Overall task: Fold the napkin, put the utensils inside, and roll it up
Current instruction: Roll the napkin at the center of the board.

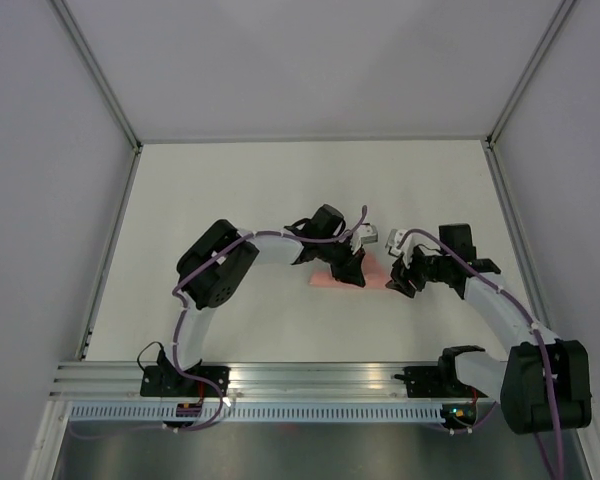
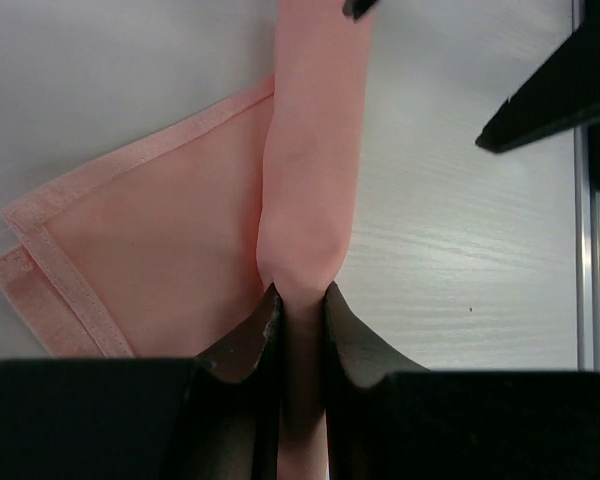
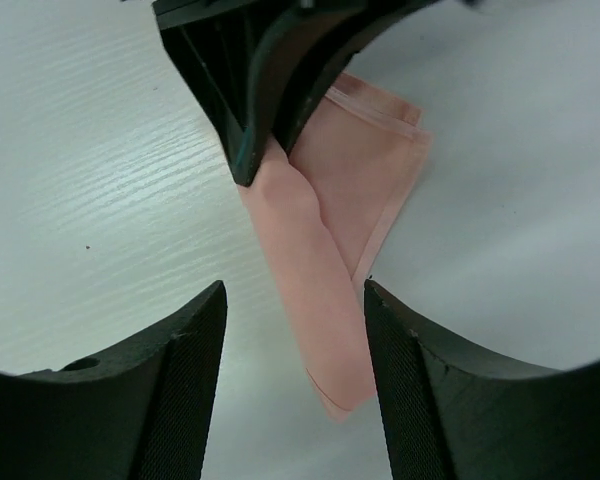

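The pale pink napkin (image 1: 376, 273) lies mid-table, mostly rolled into a narrow tube (image 2: 315, 150) with a flat hemmed corner (image 2: 150, 240) still spread beside it. My left gripper (image 1: 348, 266) is shut on the roll (image 2: 302, 300) near its middle. My right gripper (image 1: 402, 280) is open, its jaws on either side of one end of the roll without touching it. The left gripper (image 3: 250, 90) shows at the top of the right wrist view. The utensil stick is not visible in any view.
The white table top (image 1: 280, 190) is enclosed by pale walls at the left, back and right. A metal rail (image 1: 310, 380) runs along the near edge between the arm bases. A dark part of the right arm (image 2: 550, 95) crosses the left wrist view.
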